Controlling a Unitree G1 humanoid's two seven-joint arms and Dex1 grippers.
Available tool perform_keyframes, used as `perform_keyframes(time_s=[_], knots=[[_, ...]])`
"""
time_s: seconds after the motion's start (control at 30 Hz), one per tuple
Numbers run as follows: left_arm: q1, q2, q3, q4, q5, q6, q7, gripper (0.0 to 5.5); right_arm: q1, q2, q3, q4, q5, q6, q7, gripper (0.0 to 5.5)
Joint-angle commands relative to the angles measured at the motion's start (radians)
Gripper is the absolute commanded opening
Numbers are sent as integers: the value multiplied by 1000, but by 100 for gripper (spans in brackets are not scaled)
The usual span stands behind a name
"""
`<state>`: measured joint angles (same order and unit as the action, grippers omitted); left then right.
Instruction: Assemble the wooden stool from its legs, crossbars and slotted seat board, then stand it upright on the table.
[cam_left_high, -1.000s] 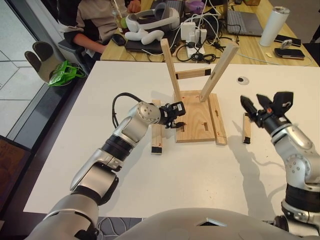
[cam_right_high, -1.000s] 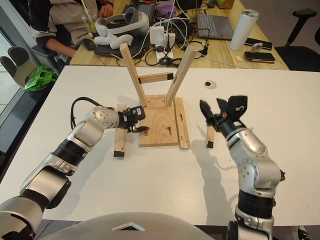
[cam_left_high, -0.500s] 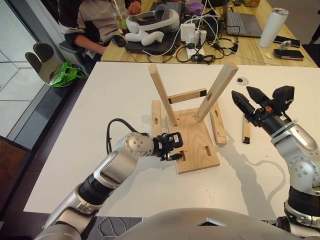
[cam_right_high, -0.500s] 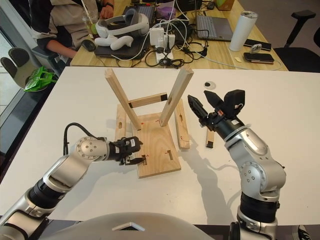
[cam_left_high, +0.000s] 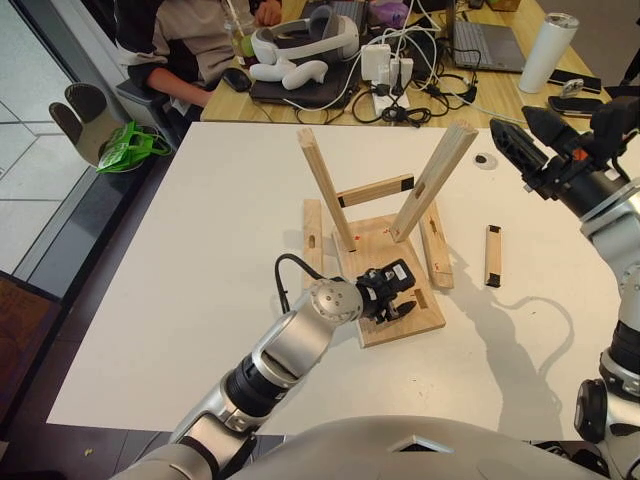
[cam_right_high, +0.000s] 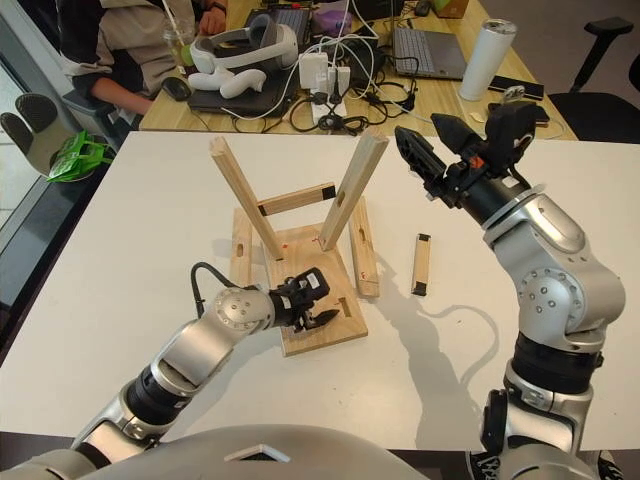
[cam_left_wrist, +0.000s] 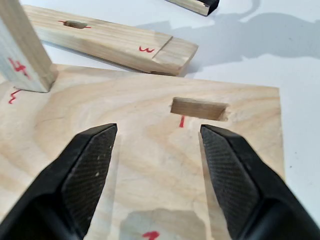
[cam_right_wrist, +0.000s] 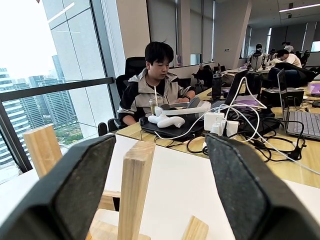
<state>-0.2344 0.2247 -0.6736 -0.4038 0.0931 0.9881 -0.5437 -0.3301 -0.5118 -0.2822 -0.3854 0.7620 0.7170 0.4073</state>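
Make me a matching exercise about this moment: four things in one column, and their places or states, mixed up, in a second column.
1 left tool
2 right tool
3 loose crossbar
4 fitted crossbar

A flat on the table
B open, low over the seat board
C raised between the two legs
D open, high near one leg's top

Pairs: 1-B, 2-D, 3-A, 4-C
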Motion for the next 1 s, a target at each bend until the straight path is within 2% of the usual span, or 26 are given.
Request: perform_keyframes(time_s=[0.03, 0.37, 0.5, 0.57, 1.0], knots=[[-56, -10, -74, 61, 19, -6, 10, 309, -37, 23, 32, 13, 7, 25, -18, 336], [-217, -86, -177, 360, 92, -88, 46, 309, -94, 29, 126, 114, -66, 81, -38, 336], [-256, -122, -185, 448, 119, -103, 64, 309, -132, 37, 153, 161, -90, 73, -26, 271], [-259, -133, -188, 459, 126, -106, 65, 309, -151, 36, 161, 189, -107, 62, -15, 235], [-252, -110, -229, 402, 167, -111, 23, 309, -301, 51, 182, 445, -188, -28, 134, 235]])
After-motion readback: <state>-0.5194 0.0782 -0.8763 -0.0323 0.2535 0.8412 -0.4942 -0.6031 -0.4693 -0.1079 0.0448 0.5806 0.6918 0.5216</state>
